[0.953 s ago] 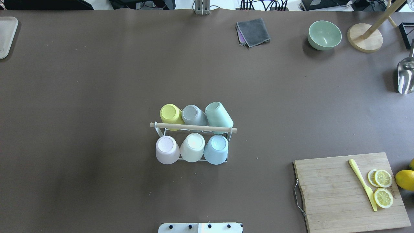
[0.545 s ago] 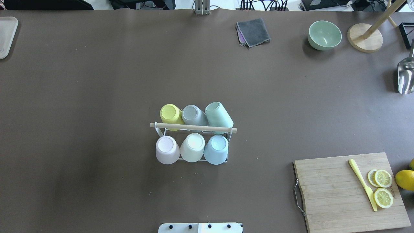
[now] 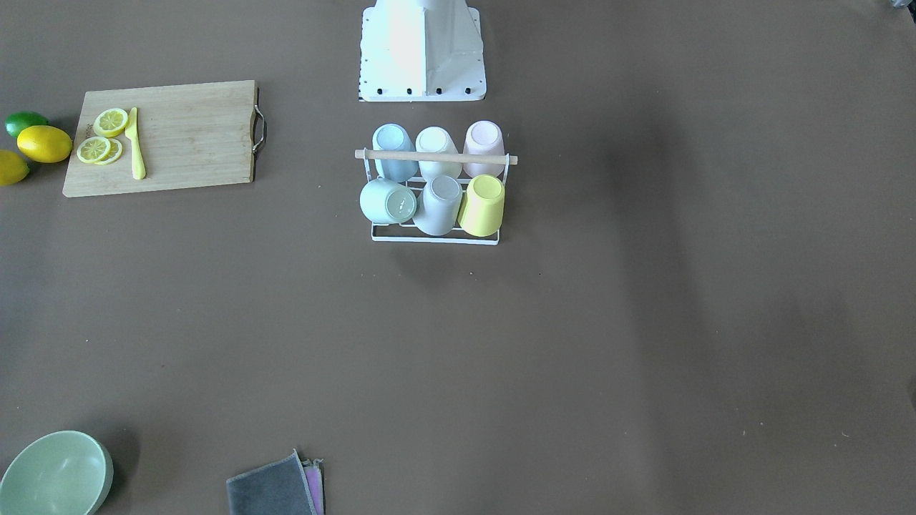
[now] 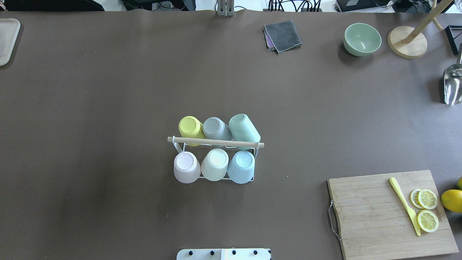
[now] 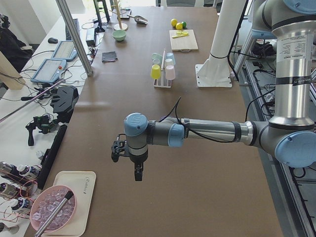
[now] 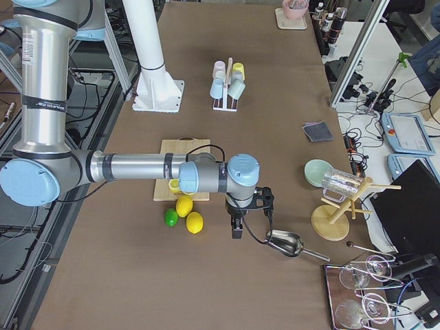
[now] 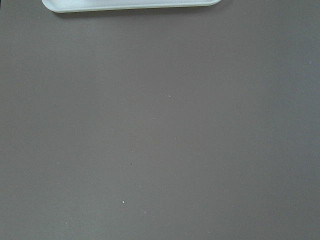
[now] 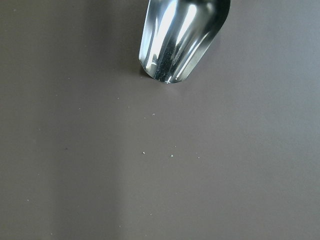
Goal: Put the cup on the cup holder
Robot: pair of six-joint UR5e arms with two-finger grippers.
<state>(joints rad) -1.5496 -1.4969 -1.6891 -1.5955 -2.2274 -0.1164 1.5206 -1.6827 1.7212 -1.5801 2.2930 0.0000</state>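
Observation:
The cup holder (image 4: 216, 142), a white wire rack with a wooden rod handle, stands mid-table near the robot base. Several cups sit upside down on its prongs: yellow (image 4: 190, 127), grey (image 4: 213, 127) and mint green (image 4: 244, 130) in the far row, pink (image 4: 186, 166), cream (image 4: 215, 163) and blue (image 4: 242, 165) in the near row. The rack also shows in the front view (image 3: 435, 155). My left gripper (image 5: 137, 173) hangs over the table's left end, far from the rack. My right gripper (image 6: 236, 230) hangs over the right end. I cannot tell whether either is open or shut.
A wooden cutting board (image 4: 375, 213) with lemon slices and a yellow knife lies at the near right, with lemons (image 4: 452, 200) beside it. A metal scoop (image 8: 180, 35) lies under my right wrist. A green bowl (image 4: 362, 39), a grey cloth (image 4: 282, 35) and a white tray (image 4: 7, 39) lie along the far edge.

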